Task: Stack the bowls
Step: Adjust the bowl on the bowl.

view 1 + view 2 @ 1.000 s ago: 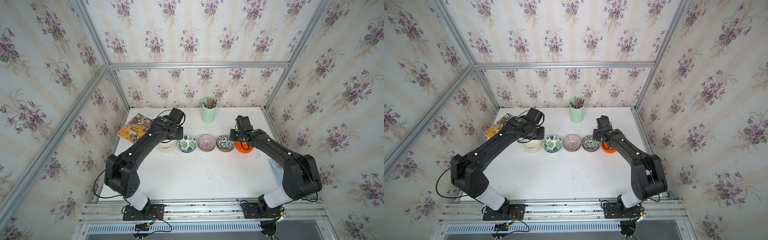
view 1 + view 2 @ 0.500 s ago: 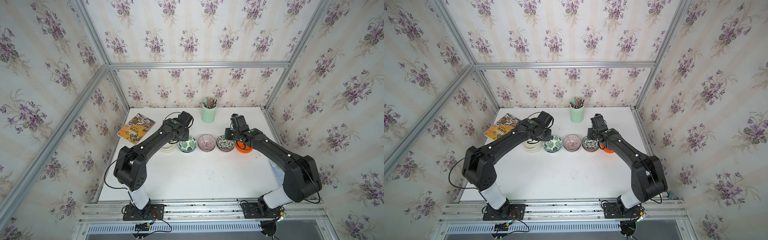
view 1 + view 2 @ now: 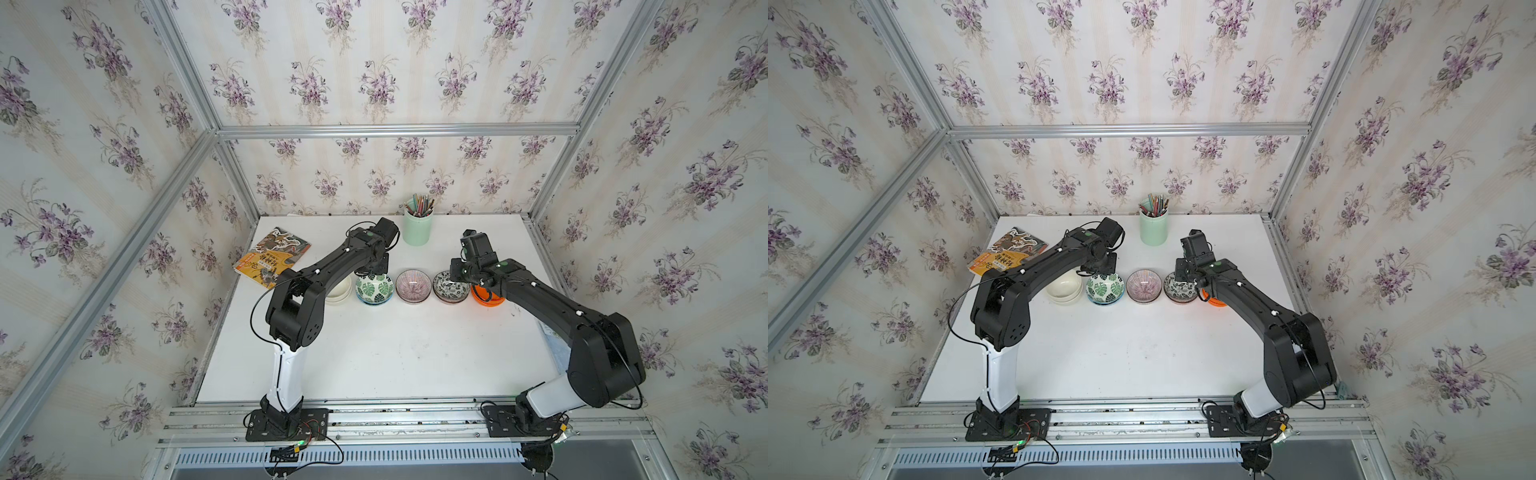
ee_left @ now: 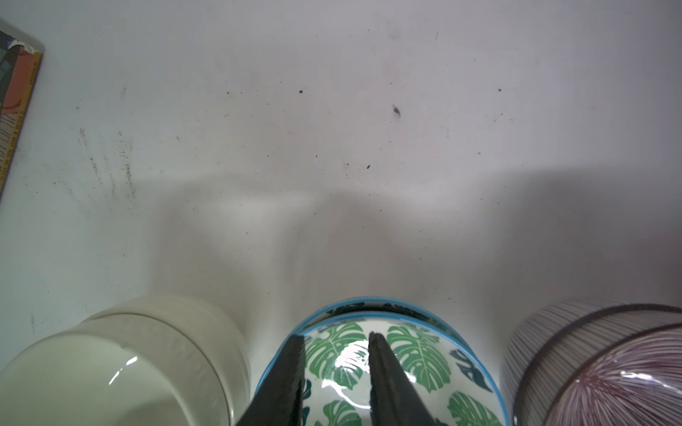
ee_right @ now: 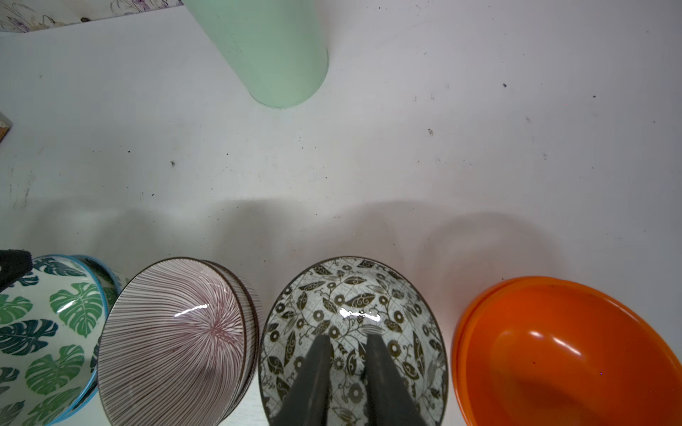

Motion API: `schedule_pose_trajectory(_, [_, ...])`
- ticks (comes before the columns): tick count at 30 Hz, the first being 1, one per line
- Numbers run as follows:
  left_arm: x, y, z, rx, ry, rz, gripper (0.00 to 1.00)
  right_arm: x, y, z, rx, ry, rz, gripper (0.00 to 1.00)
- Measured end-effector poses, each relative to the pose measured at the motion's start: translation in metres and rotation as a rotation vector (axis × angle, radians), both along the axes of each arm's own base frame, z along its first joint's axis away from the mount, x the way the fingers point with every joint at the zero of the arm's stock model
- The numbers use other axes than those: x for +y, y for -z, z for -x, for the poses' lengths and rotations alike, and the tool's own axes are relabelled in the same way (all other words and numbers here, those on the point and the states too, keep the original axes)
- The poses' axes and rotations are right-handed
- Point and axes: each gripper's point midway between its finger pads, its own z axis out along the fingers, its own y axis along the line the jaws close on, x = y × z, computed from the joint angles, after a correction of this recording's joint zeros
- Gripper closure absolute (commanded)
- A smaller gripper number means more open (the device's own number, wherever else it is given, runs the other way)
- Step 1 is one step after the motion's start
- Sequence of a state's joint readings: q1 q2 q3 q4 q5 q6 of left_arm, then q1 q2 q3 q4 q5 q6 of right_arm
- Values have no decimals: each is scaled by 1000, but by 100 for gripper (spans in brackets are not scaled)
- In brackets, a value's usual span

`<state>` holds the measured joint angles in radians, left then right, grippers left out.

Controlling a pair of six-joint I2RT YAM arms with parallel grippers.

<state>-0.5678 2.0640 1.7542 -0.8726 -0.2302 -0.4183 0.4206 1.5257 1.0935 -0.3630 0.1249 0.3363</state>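
Both arms shifted inward along the row: left gripper [image 4: 336, 335] from cream bowl [image 4: 121, 365] to leaf bowl [image 4: 417, 354], right gripper [image 5: 348, 336] only slightly, already at the floral bowl [image 5: 354, 291]. Left jaws narrow, apparently straddling the leaf rim; cannot tell if they pinch it. Right jaws narrow, empty, over the floral hollow. All bowls sit on the table [image 4: 332, 147].

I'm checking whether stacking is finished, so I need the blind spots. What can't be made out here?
orange bowls: both top views, mostly under the right arm.
cream bowls: a top view, partly behind the left arm.
left gripper: left wrist view, bottom edge cuts it; contact with the leaf bowl unclear.
pencils: top views, too small to count.
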Motion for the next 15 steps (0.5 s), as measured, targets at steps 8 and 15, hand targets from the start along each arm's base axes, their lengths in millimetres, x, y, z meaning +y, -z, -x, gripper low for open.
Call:
schedule_pose_trajectory(8, [2, 11, 0, 25, -4, -14, 66, 0, 4, -1, 5, -2, 5, 76])
schedule_pose_trajectory(15, [1, 13, 0, 30, -4, -14, 66, 0, 5, -1, 7, -2, 7, 76])
